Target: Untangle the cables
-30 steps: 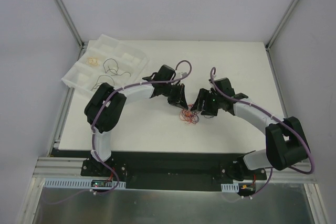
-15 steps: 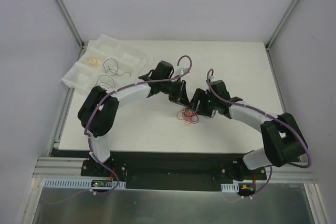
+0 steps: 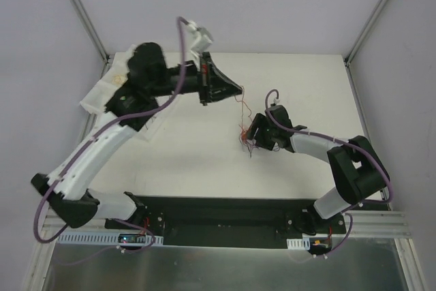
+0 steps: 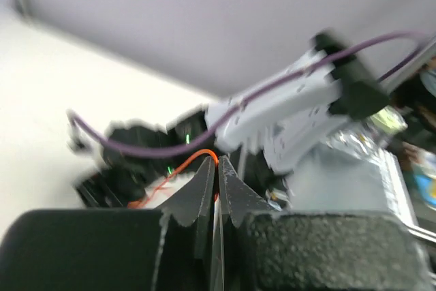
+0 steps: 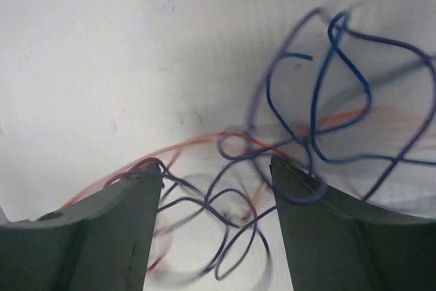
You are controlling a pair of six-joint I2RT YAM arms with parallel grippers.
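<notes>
Hanging high, left fingers [image 4: 201, 192] pinching orange cable [image 4: 191, 159], right fingers [image 5: 112, 236] spread over cables [image 3: 245, 138]

One tangle of cables [image 3: 247, 138] is lying at the right gripper [image 3: 253, 134], one orange strand [image 3: 240, 107] is hanging from the left gripper [image 3: 240, 90], and one tray [image 3: 92, 98] is sitting behind it.

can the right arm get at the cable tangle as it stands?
Probably yes. The right gripper is open and down at the cables, with loops lying between its jaws. The left gripper is raised clear, shut on one orange wire, so nothing looks in the way.
</notes>
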